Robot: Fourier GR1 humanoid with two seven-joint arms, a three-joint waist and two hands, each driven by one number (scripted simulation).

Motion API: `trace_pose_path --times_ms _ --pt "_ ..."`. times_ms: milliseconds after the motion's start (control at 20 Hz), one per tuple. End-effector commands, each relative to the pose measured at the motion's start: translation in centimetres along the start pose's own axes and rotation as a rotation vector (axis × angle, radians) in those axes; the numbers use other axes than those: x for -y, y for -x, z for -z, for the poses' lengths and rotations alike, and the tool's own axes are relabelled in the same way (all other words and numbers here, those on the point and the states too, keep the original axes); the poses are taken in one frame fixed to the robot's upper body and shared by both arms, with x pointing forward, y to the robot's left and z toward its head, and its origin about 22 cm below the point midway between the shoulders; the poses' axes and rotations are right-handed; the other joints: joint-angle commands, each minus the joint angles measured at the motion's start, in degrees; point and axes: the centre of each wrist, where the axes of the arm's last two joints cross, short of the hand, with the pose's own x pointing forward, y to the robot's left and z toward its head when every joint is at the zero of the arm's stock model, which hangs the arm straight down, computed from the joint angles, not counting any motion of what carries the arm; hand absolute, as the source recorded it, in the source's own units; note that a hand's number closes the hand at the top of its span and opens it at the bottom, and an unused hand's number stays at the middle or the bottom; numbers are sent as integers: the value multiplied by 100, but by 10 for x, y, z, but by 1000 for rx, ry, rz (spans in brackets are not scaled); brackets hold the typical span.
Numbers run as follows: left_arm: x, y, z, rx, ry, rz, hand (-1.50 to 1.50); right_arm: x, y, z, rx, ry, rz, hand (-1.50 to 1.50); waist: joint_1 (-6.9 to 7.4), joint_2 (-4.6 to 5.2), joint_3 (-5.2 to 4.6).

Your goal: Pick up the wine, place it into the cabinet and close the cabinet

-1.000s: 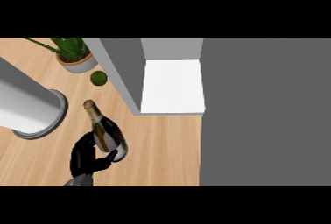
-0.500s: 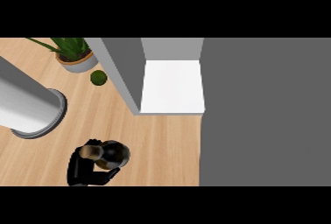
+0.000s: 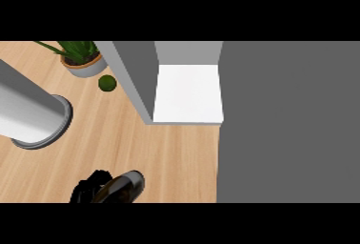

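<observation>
The wine bottle (image 3: 121, 187) shows only as a dark glossy rounded shape at the view's lower edge, left of centre; its neck is hidden. My left hand (image 3: 87, 188) is curled round it from the left, partly cut off by the lower edge. The cabinet stands open further up and to the right, with its white inner shelf (image 3: 188, 93) bare and a grey panel (image 3: 134, 76) along the shelf's left side. The hand and bottle are well below the shelf, over the wooden counter (image 3: 162, 152). My right hand does not show.
A big grey cylinder (image 3: 32, 109) slants in from the left and ends in a ring over the counter. A potted plant (image 3: 82, 58) and a small green fruit (image 3: 106, 83) sit at the back left. A broad grey cabinet front (image 3: 288, 119) fills the right side.
The hand with the bottle has sunk toward the lower edge and slightly right. The bottle's neck, pointing up a second ago, no longer shows.
</observation>
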Motion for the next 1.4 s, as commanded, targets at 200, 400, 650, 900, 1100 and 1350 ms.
trace_pose_path --times_ms 200,400,650,900,1100,1350 --pt "44 -55 0 30 91 -71 150 3 8 -3 16 -2 25 -150 -10 15 -12" --pt "65 -70 20 70 83 -72 150 -8 7 2 -8 -21 30 -150 -31 22 -18" --pt "109 -102 31 77 80 -88 150 9 6 -1 -8 -6 10 -150 -30 23 -17" --pt "119 -128 59 108 96 -51 150 5 9 -3 -4 -8 19 -150 -44 24 -19" --pt "159 -136 88 78 80 -92 150 8 15 -9 -2 -18 13 -150 -77 28 -18" --pt "178 -149 122 106 105 -42 150 4 25 -10 -17 -9 24 -150 -82 28 -18"
